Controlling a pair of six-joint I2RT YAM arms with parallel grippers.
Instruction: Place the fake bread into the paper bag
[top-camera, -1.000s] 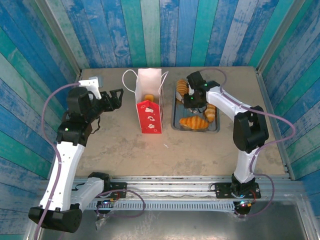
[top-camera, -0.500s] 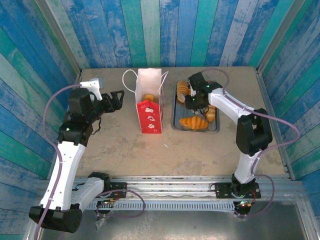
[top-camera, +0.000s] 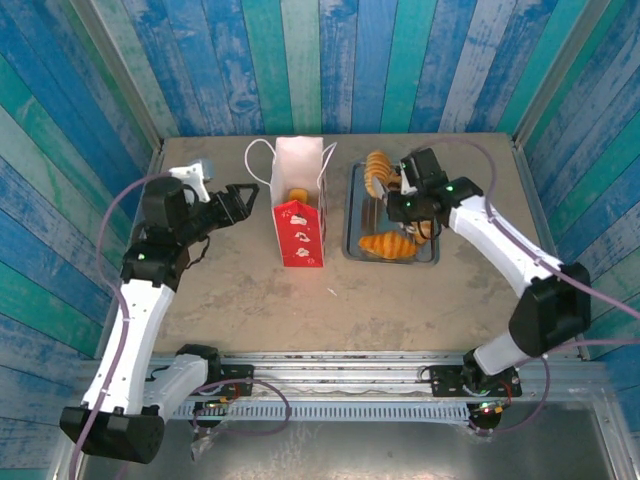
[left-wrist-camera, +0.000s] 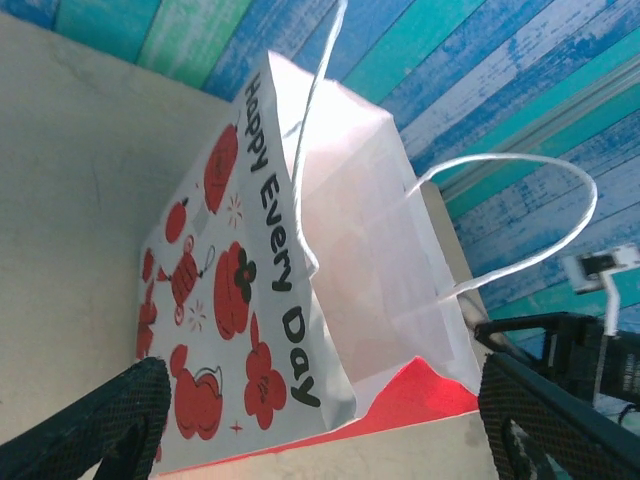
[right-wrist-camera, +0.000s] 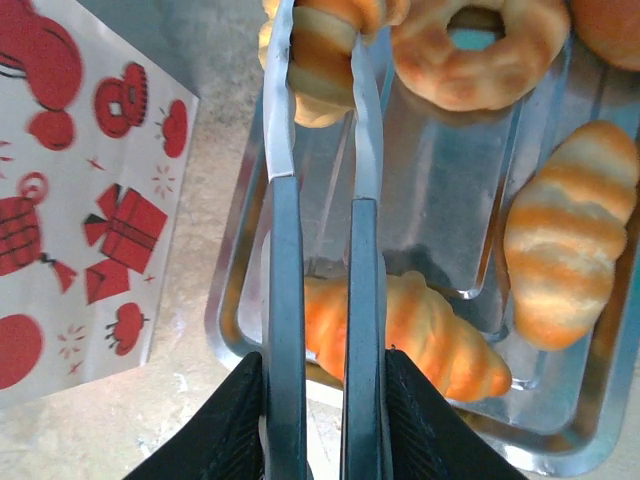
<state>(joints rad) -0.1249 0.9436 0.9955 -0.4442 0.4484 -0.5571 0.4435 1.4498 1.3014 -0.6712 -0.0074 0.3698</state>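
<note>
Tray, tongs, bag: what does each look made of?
The tray looks like steel: shiny, reflective grey. The tongs have bare bright metal blades and dark, probably plastic-coated handles. The paper bag is thin matte white paper, with light glowing through it.

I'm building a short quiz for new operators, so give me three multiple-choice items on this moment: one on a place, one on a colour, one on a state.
1. Where does the paper bag stand relative to the metal tray?
A) inside it
B) on the left arm's side, apart from it
C) on the right arm's side
2. What colour is the bag's lettering?
A) black
B) green
C) gold
3. What state are the metal tongs in?
A) lying flat on the table
B) held open and empty
C) squeezed shut on a striped roll
Answers: 1 B, table shows between bag and tray; 2 A, "Happy Every Day" is printed in black; 3 C, the jaws of the right gripper clamp the handles and the tips pinch the roll.
</note>
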